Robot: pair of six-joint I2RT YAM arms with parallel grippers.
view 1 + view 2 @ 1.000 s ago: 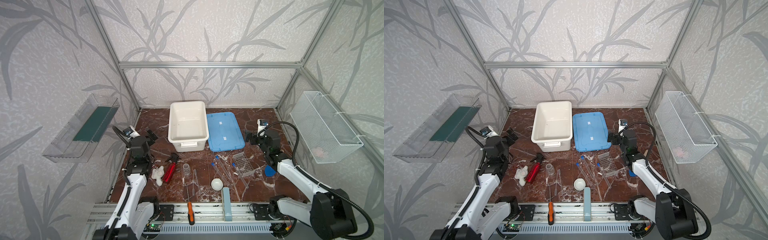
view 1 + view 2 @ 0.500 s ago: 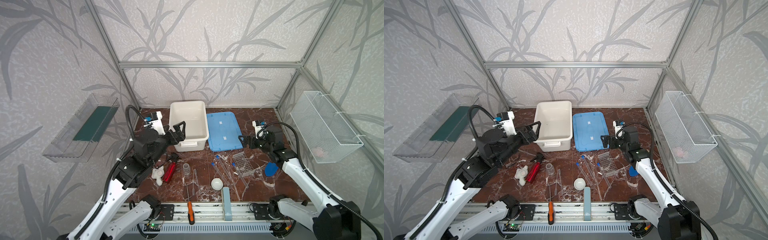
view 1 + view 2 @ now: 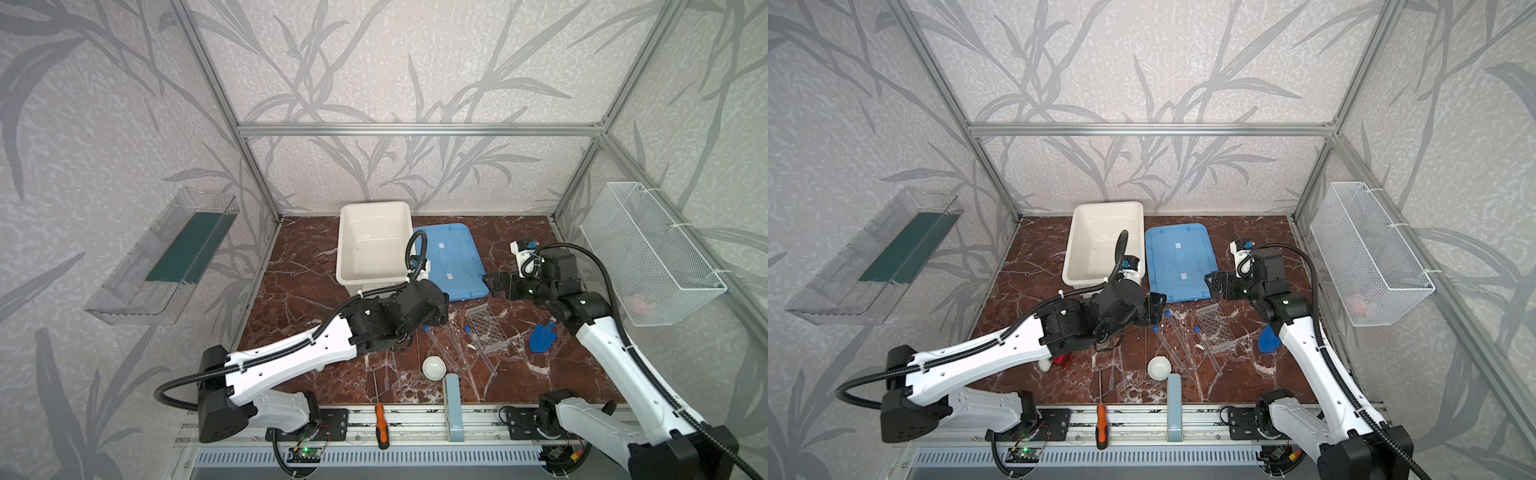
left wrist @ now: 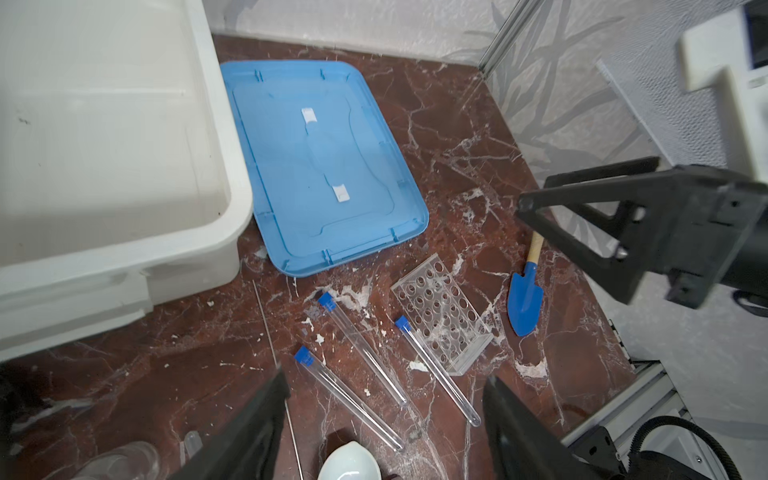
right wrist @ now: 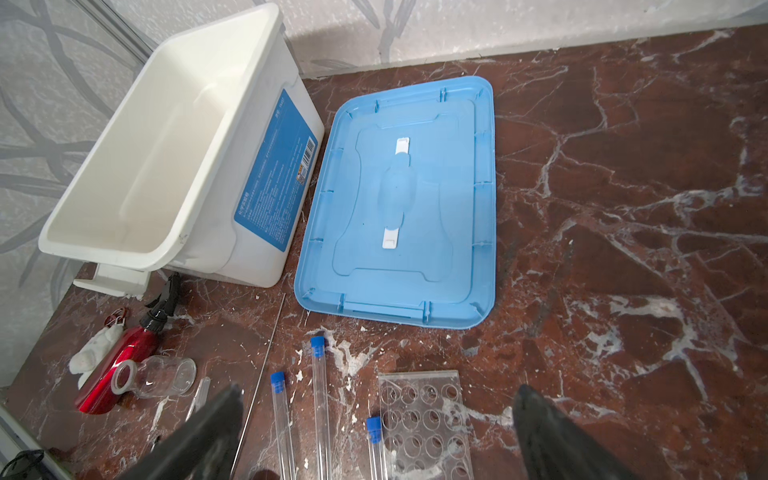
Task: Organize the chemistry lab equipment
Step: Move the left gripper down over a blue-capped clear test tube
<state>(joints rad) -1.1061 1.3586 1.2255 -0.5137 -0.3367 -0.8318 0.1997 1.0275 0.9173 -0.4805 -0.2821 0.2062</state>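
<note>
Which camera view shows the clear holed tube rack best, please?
The left wrist view: the clear holed tube rack lies whole and close, its holes distinct. The right wrist view cuts it off at the frame edge. Both top views show it whole but small.

The left arm (image 3: 291, 357) is stretched from its near-left base toward the middle, with the black wrist bent downward. The left pincer (image 3: 441, 308) is pointed right and down, its jaws parted with nothing between them. The right arm (image 3: 602, 345) is angled from the near-right base toward the far side, wrist turned leftward. The right pincer (image 3: 495, 284) is spread wide, nothing gripped, and is seen apart from the left pincer.
</note>
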